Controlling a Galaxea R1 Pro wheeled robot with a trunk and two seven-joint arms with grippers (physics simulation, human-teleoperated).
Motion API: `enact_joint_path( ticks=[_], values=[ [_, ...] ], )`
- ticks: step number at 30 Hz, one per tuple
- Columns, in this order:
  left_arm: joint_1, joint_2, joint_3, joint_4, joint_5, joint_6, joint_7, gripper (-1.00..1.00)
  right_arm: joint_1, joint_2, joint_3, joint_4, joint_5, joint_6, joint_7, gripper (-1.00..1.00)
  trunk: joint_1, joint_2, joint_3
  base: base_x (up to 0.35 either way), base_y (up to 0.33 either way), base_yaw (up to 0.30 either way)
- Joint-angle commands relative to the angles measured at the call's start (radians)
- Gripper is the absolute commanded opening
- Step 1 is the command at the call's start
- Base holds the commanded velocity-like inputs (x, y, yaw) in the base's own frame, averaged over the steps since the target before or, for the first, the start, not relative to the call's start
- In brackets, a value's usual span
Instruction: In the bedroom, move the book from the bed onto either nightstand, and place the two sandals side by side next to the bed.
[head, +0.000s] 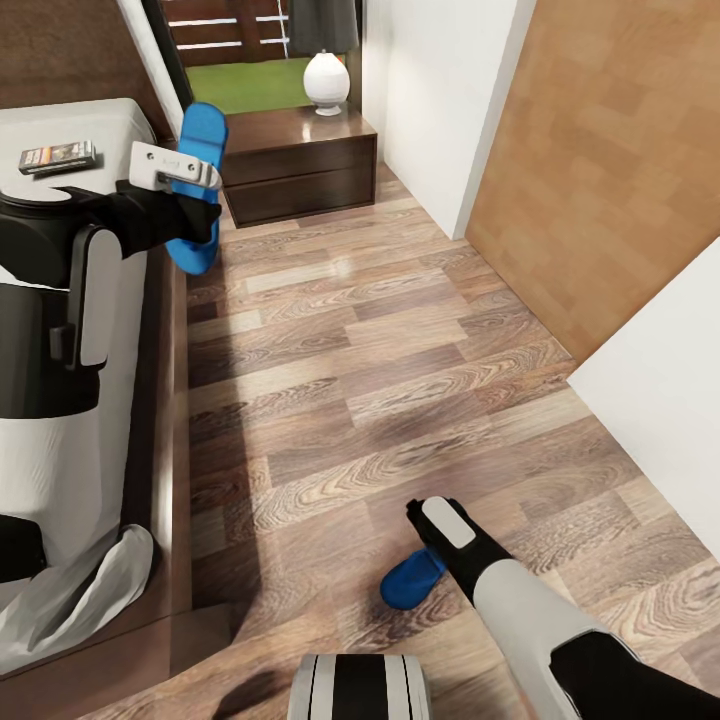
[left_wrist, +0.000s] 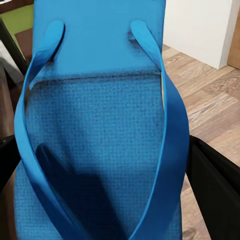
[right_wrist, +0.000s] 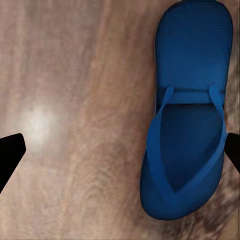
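One bright blue sandal is at the upper left of the head view, lifted off the floor beside the bed and standing almost on end; in the left wrist view the sandal's woven footbed and its two straps are seen from very close. The second sandal lies flat on the wood floor at the lower centre, strap side up. The book, thin with a dark cover, lies flat on the grey mattress at the upper left, and the dark brown nightstand with two drawers stands at the upper centre.

Head camera looks steeply down beside the bed; both wrist cameras sit close over 1 sandal each, also seen from the head.
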Motion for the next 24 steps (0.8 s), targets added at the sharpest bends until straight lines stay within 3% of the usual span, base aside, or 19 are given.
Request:
enact_joint_path(
  ticks=[1, 9, 24],
  values=[
    [-0.001, 0.001, -0.001, -0.001, 0.007, 0.005, 0.004, -1.0, -0.001, -0.004, 0.005, 0.0, 0.0, 0.006, -0.007, 1.0, 0.0, 0.0, -0.001, 0.0, 0.0, 0.0],
    [-0.001, 0.001, 0.001, -0.001, 0.007, 0.005, 0.004, -1.0, -0.003, -0.033, -0.042, 0.028, 0.001, 0.008, -0.01, 1.0, 0.0, 0.0, -0.001, 0.0, 0.0, 0.0],
    [-0.001, 0.0, 0.002, -0.001, 0.008, 0.005, 0.004, -1.0, -0.002, -0.024, -0.045, 0.051, -0.001, 0.008, -0.01, 1.0, 0.0, 0.0, -0.001, 0.0, 0.0, 0.0]
  ],
)
